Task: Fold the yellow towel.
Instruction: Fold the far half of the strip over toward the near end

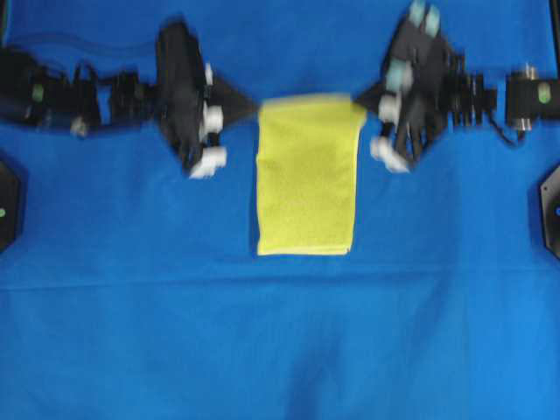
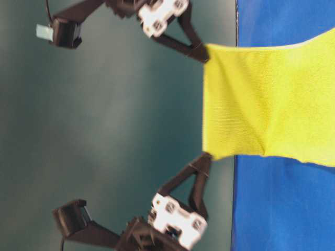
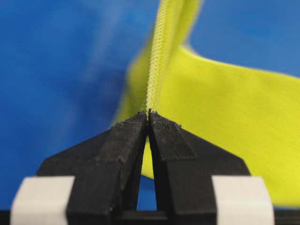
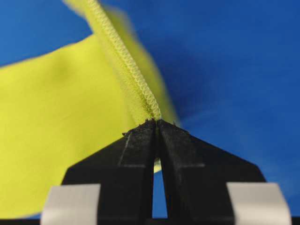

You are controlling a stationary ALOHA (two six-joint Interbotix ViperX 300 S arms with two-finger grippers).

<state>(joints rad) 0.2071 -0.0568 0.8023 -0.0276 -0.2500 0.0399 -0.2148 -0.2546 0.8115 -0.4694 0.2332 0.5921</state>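
Yellow towel (image 1: 306,175) hung stretched between both grippers above the blue cloth (image 1: 280,350); left gripper (image 3: 148,114) and right gripper (image 4: 156,122) each pinched an upper corner's hem.

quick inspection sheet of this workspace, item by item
surface: blue cloth covers the table, faint creases, bare apart from the towel
job's things: yellow towel, top edge lifted by both corners, lower end lying on the cloth
clutter: nothing seen
grippers: left gripper shut on the towel's hem at one top corner; right gripper shut on the hem at the other top corner
cables: dark cable running along the left arm; another by the right arm's base
surroundings: black mounts at both table edges; plain grey-green wall behind
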